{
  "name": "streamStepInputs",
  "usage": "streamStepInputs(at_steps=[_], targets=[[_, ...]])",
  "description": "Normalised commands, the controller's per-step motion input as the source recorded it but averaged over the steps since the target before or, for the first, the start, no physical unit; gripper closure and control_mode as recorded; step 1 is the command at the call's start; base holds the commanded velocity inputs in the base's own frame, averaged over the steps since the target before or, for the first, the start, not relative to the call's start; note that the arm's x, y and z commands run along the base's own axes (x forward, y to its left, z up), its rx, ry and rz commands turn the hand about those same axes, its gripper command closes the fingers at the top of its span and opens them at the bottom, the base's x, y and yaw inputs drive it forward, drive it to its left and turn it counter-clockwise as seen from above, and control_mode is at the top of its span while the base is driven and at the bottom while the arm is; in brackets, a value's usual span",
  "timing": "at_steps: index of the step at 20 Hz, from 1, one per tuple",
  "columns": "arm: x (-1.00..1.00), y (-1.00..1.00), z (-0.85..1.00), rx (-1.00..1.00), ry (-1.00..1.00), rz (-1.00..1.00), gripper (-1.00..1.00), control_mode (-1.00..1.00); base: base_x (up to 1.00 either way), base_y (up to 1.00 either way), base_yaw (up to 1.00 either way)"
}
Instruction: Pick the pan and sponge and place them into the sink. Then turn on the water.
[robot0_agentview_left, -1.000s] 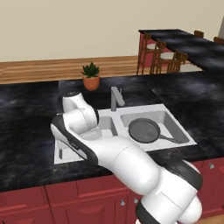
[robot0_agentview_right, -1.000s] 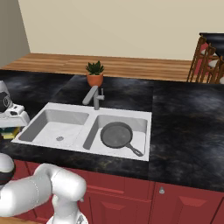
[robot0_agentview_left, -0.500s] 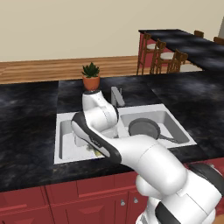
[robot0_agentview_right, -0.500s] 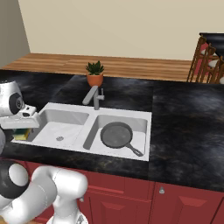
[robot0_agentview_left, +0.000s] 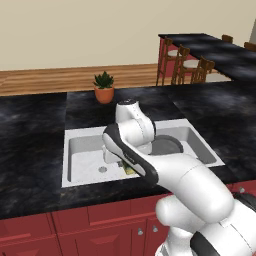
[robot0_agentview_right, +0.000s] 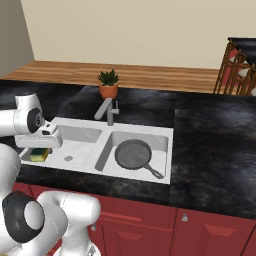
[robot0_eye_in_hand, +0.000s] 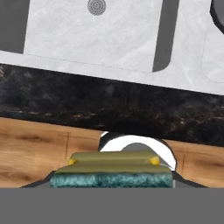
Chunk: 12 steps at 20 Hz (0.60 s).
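The sponge (robot0_eye_in_hand: 111, 173), green over yellow, sits between my fingers, and my gripper (robot0_eye_in_hand: 111, 178) is shut on it. From the right base view the sponge (robot0_agentview_right: 40, 154) hangs under the gripper (robot0_agentview_right: 40, 149) above the front left corner of the sink's (robot0_agentview_right: 165, 134) left basin. In the left base view a bit of the yellow sponge (robot0_agentview_left: 131, 171) shows below my arm, near the sink's (robot0_agentview_left: 67, 150) front rim. The dark pan (robot0_agentview_right: 133, 153) lies flat in the right basin, its handle toward the front right; the arm partly hides the pan (robot0_agentview_left: 166, 146).
A grey faucet (robot0_agentview_right: 107, 111) stands behind the divider between the basins. A potted plant (robot0_agentview_right: 108, 85) sits on the black counter (robot0_agentview_right: 210, 150) behind the sink. The left basin's drain (robot0_eye_in_hand: 96, 6) is bare. Wooden bar stools (robot0_agentview_left: 182, 62) stand far back right.
My arm has swung right from over the counter left of the sink to the left basin, carrying the sponge. The pan has stayed in the right basin.
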Motion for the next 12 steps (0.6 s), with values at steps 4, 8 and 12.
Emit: streamStepInputs(at_steps=[4, 8, 12], targets=[[0.03, -0.51, 0.03, 0.02, 0.00, -0.06, 1.00, -1.00, 0.00, 0.00, 0.00], [0.16, -0.45, 0.03, 0.03, 0.00, -0.05, 1.00, -1.00, 0.00, 0.00, 0.00], [0.32, -0.42, 0.00, 0.05, 0.00, -0.01, 1.00, -1.00, 0.00, 0.00, 0.00]])
